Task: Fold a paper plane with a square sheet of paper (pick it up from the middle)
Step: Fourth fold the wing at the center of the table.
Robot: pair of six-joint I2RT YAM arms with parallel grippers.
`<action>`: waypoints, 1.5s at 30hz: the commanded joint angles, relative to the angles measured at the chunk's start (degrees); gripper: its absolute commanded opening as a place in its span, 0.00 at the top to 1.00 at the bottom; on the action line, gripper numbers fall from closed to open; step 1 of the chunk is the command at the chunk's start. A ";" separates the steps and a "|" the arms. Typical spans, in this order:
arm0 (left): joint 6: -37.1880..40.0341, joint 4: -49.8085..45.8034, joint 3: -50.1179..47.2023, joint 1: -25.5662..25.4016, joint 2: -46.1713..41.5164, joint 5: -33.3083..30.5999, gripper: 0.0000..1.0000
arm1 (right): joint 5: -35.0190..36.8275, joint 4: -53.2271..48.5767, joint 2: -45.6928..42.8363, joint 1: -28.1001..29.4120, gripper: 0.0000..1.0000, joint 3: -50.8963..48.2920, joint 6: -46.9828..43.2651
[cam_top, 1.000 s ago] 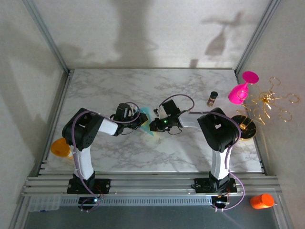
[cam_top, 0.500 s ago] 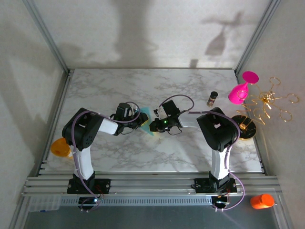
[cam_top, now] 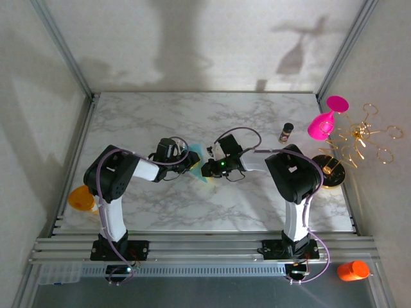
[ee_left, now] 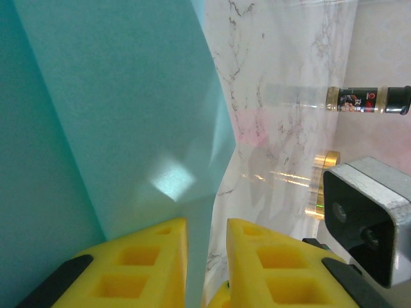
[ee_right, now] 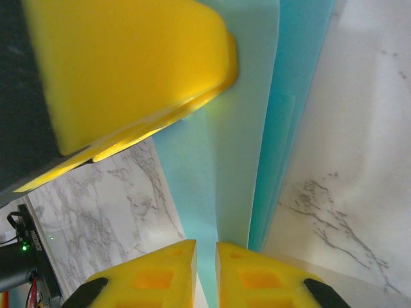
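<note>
The teal-blue square sheet of paper [cam_top: 198,156], creased into layers, is held off the marble at mid-table between my two grippers. In the left wrist view the paper [ee_left: 115,115] runs down between the yellow fingertips [ee_left: 148,263] of my left gripper [ee_left: 207,256]. It lies against the left pad, and a strip of marble shows before the right pad, so these jaws stand slightly apart. My right gripper [ee_right: 206,269] pinches the folded paper [ee_right: 237,128] in a narrow slit. A yellow pad of the left gripper [ee_right: 128,58] sits close above it. From above, the left gripper [cam_top: 191,160] and right gripper [cam_top: 207,169] almost meet.
A dark spice bottle [cam_top: 286,132] stands at the right back, also in the left wrist view [ee_left: 366,99]. Beside it are a pink goblet [cam_top: 324,122] and a gold wire rack [cam_top: 359,138]. An orange cup [cam_top: 80,197] sits at the table's left edge.
</note>
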 commanded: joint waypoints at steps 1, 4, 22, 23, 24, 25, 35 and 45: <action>1.05 -6.41 -0.71 0.15 2.76 -2.99 0.77 | -1.26 -0.27 -2.68 0.49 0.83 -1.53 0.38; 1.00 -6.41 -0.80 0.17 2.83 -3.26 0.77 | -1.53 0.32 -3.50 0.69 0.83 -2.69 0.93; 0.61 -7.40 -0.49 0.18 3.36 -3.61 0.77 | 0.90 -0.43 -1.62 1.74 0.83 -3.46 1.27; 0.61 -7.70 -0.40 0.15 3.43 -3.70 0.77 | 1.13 -0.51 -1.77 1.76 0.83 -3.45 1.27; 0.66 -7.89 -0.37 0.19 3.55 -3.70 0.77 | 1.49 -0.61 -1.92 1.74 0.83 -3.45 1.31; 0.71 -8.12 -0.25 0.15 3.61 -3.78 0.77 | 1.68 -0.61 -2.09 1.74 0.83 -3.48 1.36; 0.89 -9.97 0.26 0.07 4.18 -4.45 0.77 | 2.59 -1.01 -1.95 1.73 0.83 -3.38 1.29; 0.97 -11.24 0.52 0.08 4.80 -4.76 0.77 | 3.82 -2.26 -1.18 1.74 0.83 -3.38 1.14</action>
